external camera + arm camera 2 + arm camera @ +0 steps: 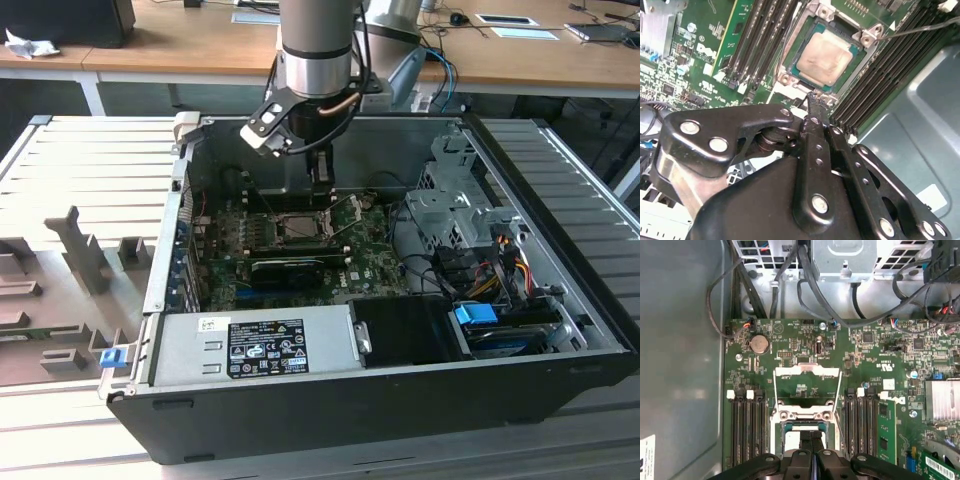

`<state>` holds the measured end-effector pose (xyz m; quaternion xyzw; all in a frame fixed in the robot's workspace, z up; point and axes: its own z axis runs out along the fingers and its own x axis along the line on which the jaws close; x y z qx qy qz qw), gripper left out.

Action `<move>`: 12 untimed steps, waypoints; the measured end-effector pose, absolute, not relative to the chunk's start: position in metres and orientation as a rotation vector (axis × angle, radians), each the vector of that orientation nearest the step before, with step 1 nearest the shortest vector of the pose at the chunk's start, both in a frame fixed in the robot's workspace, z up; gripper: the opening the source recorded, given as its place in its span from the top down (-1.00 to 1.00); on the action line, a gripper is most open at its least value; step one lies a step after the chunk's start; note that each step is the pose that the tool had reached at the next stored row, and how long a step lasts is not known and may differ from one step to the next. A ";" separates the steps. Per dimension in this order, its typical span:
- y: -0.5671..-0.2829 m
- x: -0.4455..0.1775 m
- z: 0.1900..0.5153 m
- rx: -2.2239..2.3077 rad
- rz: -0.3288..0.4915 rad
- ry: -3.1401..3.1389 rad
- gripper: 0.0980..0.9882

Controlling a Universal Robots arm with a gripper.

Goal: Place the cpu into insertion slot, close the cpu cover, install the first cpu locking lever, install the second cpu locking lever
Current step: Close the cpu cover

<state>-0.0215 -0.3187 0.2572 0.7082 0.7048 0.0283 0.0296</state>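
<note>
The cpu [826, 56] has a dull silver metal top. The gripper [814, 100] is smooth, shiny and black.

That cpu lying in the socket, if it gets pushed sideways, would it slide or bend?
Probably stiff: the cpu is a flat, metal-faced square. It likely won't slide, since it lies recessed inside the rim of the insertion slot. Being thin, it is probably light.

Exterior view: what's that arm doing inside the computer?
A robot arm's gripper, fingers shut, hangs over the motherboard in an open computer case. The cpu already sits in the insertion slot. The cpu cover is tipped open, so closing and locking are not yet done.
</note>
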 end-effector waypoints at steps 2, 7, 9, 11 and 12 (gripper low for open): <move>-0.319 -0.017 0.257 2.184 0.087 2.174 0.98; -0.319 -0.015 0.259 2.184 0.087 2.174 0.98; -0.318 -0.015 0.260 2.184 0.088 2.174 0.98; -0.318 -0.013 0.260 2.184 0.088 2.174 0.98; -0.318 -0.010 0.260 2.184 0.087 2.174 0.98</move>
